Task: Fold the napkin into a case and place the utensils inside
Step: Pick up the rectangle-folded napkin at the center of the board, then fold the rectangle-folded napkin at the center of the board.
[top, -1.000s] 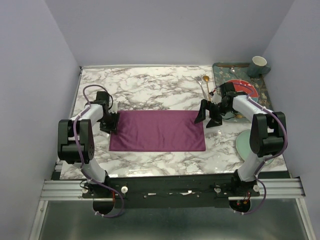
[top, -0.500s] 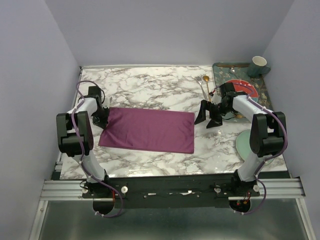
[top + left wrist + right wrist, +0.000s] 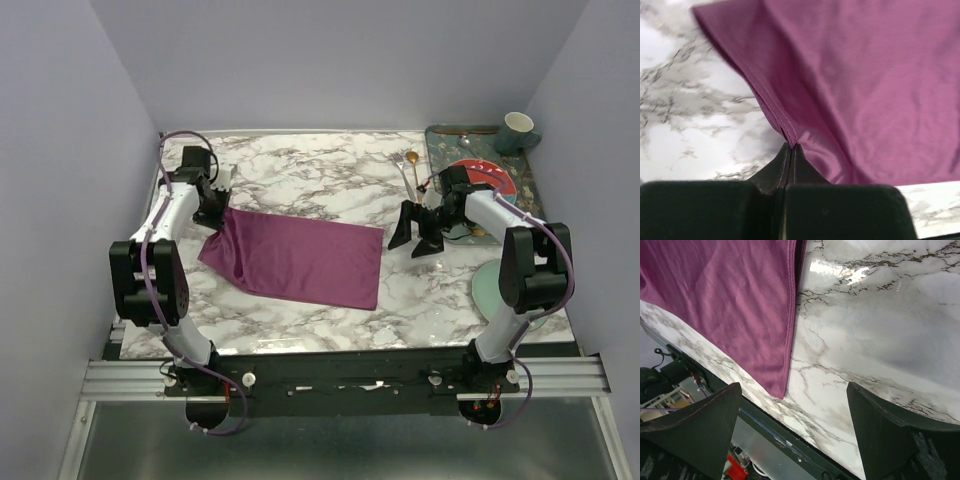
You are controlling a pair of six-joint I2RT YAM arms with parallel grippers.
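Note:
The plum-purple napkin lies spread and skewed on the marble table, with its far left corner lifted. My left gripper is shut on that corner's hemmed edge. In the left wrist view the left gripper pinches the napkin between closed fingertips. My right gripper stands open just right of the cloth, holding nothing. Its wrist view shows the right gripper wide open over bare marble, beside the napkin's right edge. The silver fork and gold spoon lie together behind the right gripper. No case shape is formed.
A patterned tray at the back right carries a red plate and a cup. A pale green plate lies near the right arm's base. The table's front edge shows close below the right gripper.
My left gripper has shut on the napkin's left corner and moved toward the back left, dragging the cloth left and skewing it. The right arm has stayed still.

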